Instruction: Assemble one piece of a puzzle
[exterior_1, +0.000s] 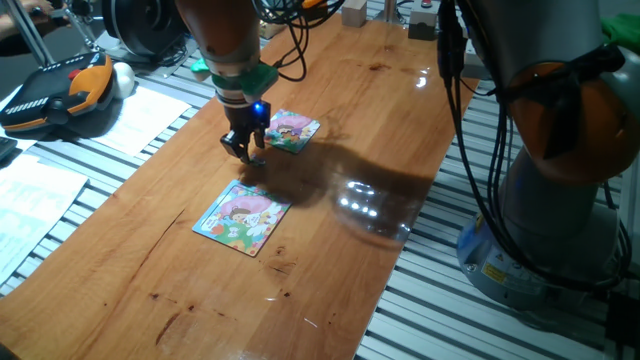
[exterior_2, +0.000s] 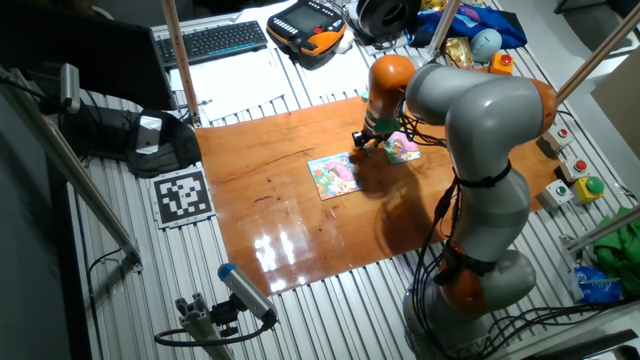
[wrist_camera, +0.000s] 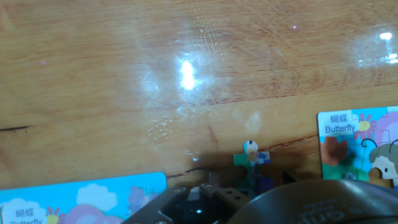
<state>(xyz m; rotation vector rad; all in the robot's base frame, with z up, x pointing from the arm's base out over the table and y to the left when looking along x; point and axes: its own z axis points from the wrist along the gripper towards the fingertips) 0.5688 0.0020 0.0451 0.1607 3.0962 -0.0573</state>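
Observation:
My gripper (exterior_1: 245, 152) hangs low over the wooden table, between the two puzzles. The puzzle (exterior_1: 293, 131), the smaller pink, green and white square, lies just right of and behind it. In the hand view the puzzle (wrist_camera: 364, 146) is at the right edge, with a bare piece-shaped gap near its left border. The piece (wrist_camera: 251, 157), small with a white knob, lies on the table below my fingertips; the gripper (wrist_camera: 252, 179) is part open. The other fixed view shows the gripper (exterior_2: 365, 140) left of the puzzle (exterior_2: 403, 150).
The larger blue-bordered puzzle (exterior_1: 243, 217) lies in front of the gripper, and shows in the hand view (wrist_camera: 81, 199) at bottom left. Papers (exterior_1: 140, 118) and a teach pendant (exterior_1: 60, 92) lie left of the table. The robot base (exterior_1: 560, 170) stands at right.

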